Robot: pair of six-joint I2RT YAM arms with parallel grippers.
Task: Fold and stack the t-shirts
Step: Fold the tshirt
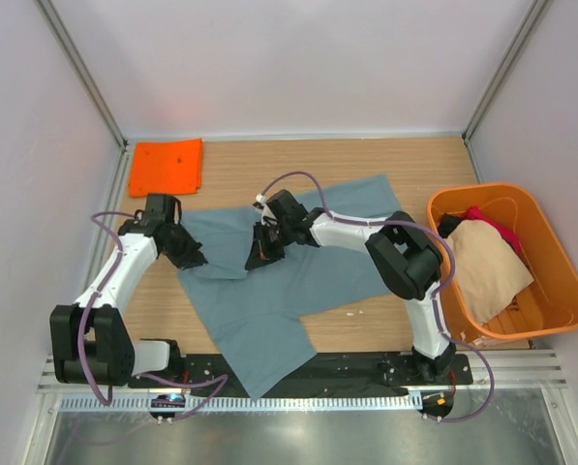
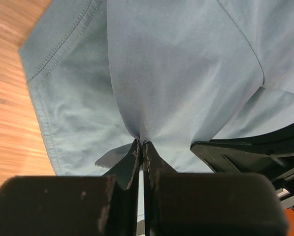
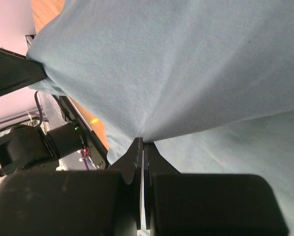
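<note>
Pinching raised folds of the grey-blue t-shirt (image 1: pixel 269 295), spread out to the left of the orange tub (image 1: pixel 482 191), with left gripper (image 2: pixel 141 150) and right gripper (image 3: pixel 143 146) both closed tight on the cloth.

A wooden table (image 1: pixel 366 160) is enclosed on three sides by white panels (image 1: pixel 289 58), which are joined at the far corners by slanting metal posts (image 1: pixel 82 68). An orange tub (image 1: pixel 482 190) is set at the table's right edge, slightly angled. A small white speck (image 1: pixel 351 313) is seen on the wood toward the front. Along the near edge a perforated rail (image 1: pixel 308 402) is fixed, and a sheet (image 1: pixel 298 441) of bare metal is seen nearer than that. Bare wood is also shown in the left wrist view.
</note>
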